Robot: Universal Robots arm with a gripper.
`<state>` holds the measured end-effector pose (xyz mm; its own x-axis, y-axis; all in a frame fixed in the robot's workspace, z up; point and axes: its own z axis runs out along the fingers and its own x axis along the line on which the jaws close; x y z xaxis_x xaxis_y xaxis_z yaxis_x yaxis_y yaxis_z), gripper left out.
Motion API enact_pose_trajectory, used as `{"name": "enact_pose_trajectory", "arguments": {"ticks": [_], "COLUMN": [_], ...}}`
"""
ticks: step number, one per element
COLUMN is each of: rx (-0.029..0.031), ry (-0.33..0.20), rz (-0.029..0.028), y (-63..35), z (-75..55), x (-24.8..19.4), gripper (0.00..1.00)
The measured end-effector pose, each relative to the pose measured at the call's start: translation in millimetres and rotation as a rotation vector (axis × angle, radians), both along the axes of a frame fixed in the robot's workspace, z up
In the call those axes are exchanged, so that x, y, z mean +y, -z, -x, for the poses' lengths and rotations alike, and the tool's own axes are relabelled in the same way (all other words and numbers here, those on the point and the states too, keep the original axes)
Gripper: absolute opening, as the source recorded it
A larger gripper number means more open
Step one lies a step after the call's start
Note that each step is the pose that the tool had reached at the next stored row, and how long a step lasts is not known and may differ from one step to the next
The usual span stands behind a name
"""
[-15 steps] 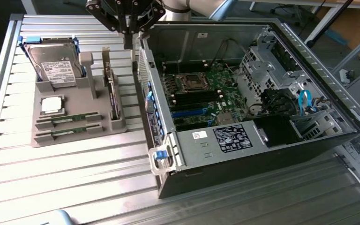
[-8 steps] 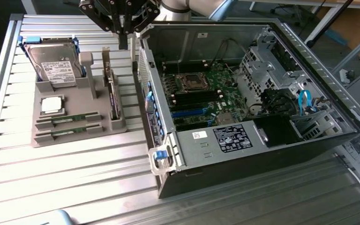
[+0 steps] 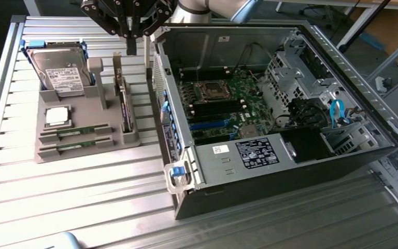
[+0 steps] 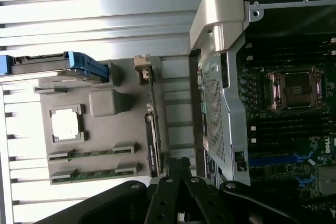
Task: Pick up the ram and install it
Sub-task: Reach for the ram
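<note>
**Hazards at this position**

- The gripper hangs above the far end of the grey tray, close to the computer case wall. Its fingers are pressed together and hold nothing.
- The ram stands on edge in a tray slot on the worktop, well apart from the gripper. A second stick stands in the slot just beside it.
- Closed fingers cannot straddle the stick. A descent in this state likely presses on the board's top edge.
- The upright expansion card stands between the gripper and the ram. A sideways approach risks striking it.
- The processor chip sits near the sticks. An offset descent may touch it or catch the wrong stick.
</note>
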<state>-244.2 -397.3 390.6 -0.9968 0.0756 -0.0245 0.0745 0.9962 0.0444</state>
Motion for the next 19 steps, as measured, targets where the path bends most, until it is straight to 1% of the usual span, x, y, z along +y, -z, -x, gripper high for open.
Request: {"name": "enact_pose_trajectory", "arguments": {"ticks": [4, 19], "rx": [0.0001, 0.0000], "ry": [0.000, 0.000], "rz": [0.0001, 0.0000], "y": [0.1, 0.5], "z": [6.0, 18.3], "x": [0.0, 0.0], "gripper": [0.11, 0.11]}}
